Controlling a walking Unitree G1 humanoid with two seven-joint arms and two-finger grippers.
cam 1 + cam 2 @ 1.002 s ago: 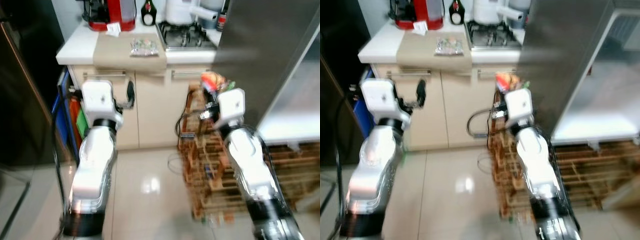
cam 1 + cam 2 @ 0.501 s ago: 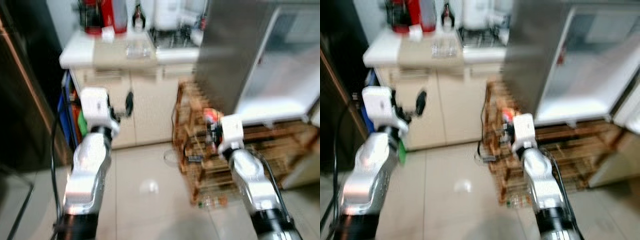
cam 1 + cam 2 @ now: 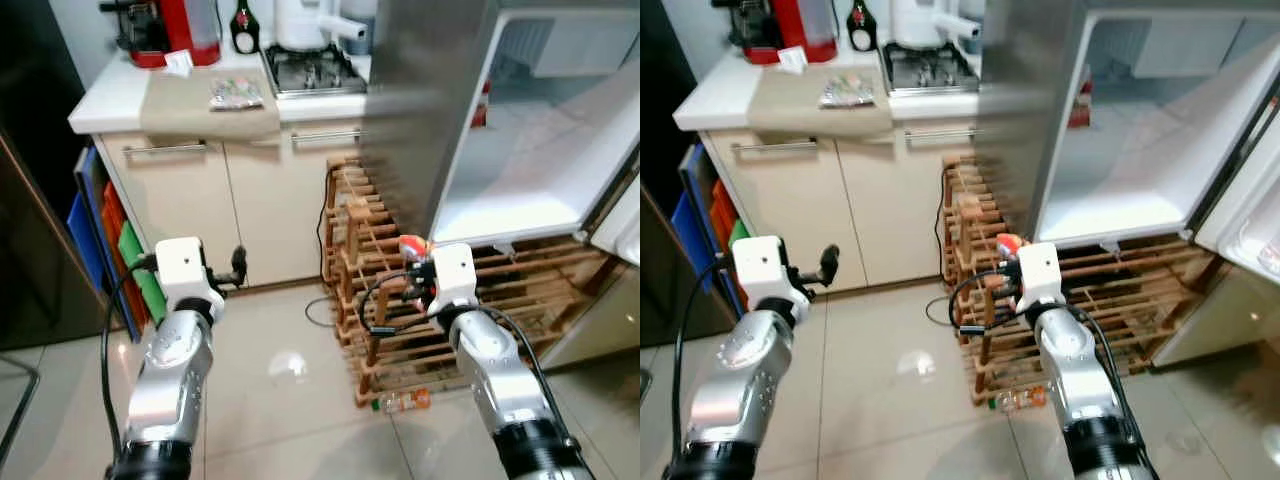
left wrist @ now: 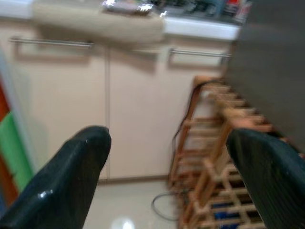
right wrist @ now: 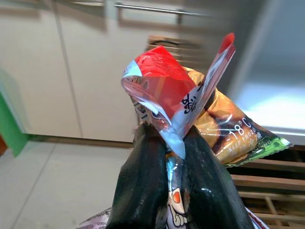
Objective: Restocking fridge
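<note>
the right gripper (image 5: 174,157) is closed on a frozen food packet (image 5: 190,109), near the open fridge (image 3: 1120,150); the left gripper (image 4: 167,157) is wide open.

Crinkled red-and-orange frozen-food packet (image 5: 190,112) upright beside open fridge (image 3: 520,150)

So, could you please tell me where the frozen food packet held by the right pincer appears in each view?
Left eye view: frozen food packet just above the right pincer, before the wooden rack.
Right eye view: same, before the rack, below the open fridge.
Right wrist view: centre, clamped between both fingers.
Left wrist view: rack alone.
</note>
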